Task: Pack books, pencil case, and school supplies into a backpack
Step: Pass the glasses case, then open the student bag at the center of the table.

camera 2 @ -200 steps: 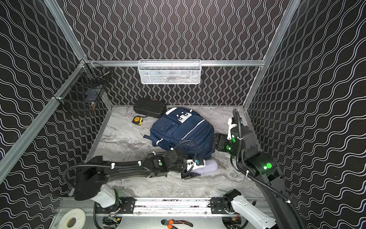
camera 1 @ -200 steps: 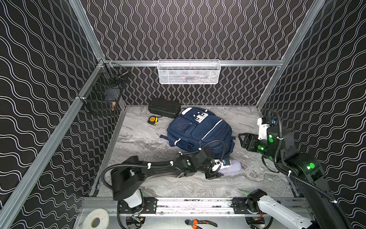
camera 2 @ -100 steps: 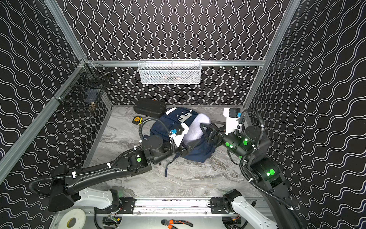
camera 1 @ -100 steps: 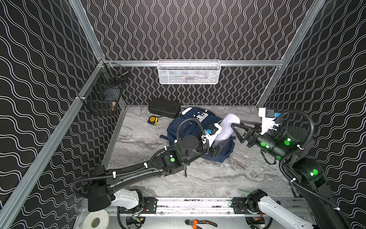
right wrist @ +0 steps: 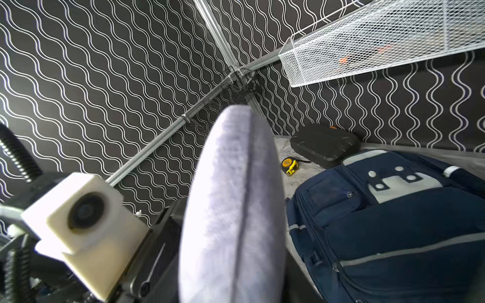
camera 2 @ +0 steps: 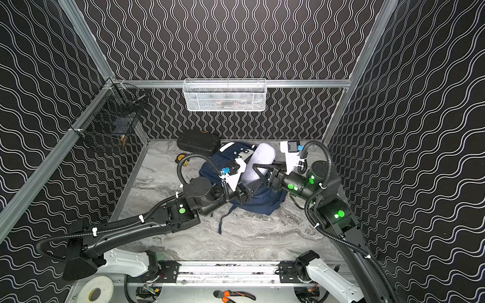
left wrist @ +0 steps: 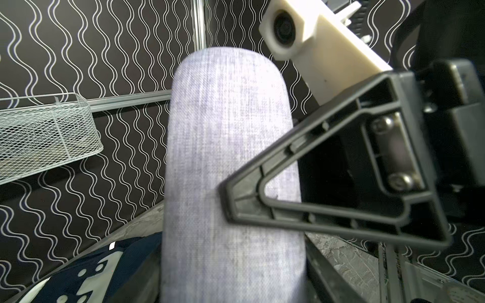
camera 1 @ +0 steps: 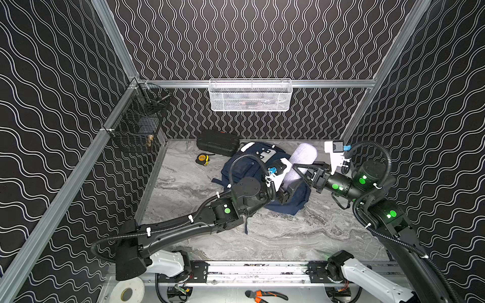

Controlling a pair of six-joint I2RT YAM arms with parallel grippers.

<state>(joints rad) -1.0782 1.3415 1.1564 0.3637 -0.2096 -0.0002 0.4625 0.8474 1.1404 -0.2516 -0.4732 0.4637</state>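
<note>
The grey-lavender pencil case (camera 1: 301, 157) (camera 2: 259, 157) stands on end in the air over the navy backpack (camera 1: 286, 207) (camera 2: 259, 204), which lies on the marble table. My left gripper (camera 1: 288, 183) (left wrist: 233, 275) is shut on the case's lower end, across its wide face. From the right, my right gripper (camera 1: 298, 169) (right wrist: 231, 275) is shut on the pencil case (right wrist: 231, 210) across its thin, seamed side. One right finger (left wrist: 315, 220) lies against the pencil case (left wrist: 228, 157). Books and school supplies are out of view.
A black ribbed hard case (camera 1: 217, 143) and a yellow tape measure (camera 1: 202, 159) lie behind the backpack to the left. A white mesh basket (camera 1: 250, 95) hangs on the back wall and a black wire basket (camera 1: 136, 126) on the left rail. Tape roll (camera 1: 127, 291) and pliers (camera 1: 265, 295) sit below the front rail.
My left gripper lifted the pencil case from the table front up over the backpack. My right arm swung in toward it and its jaws narrowed onto the case.
</note>
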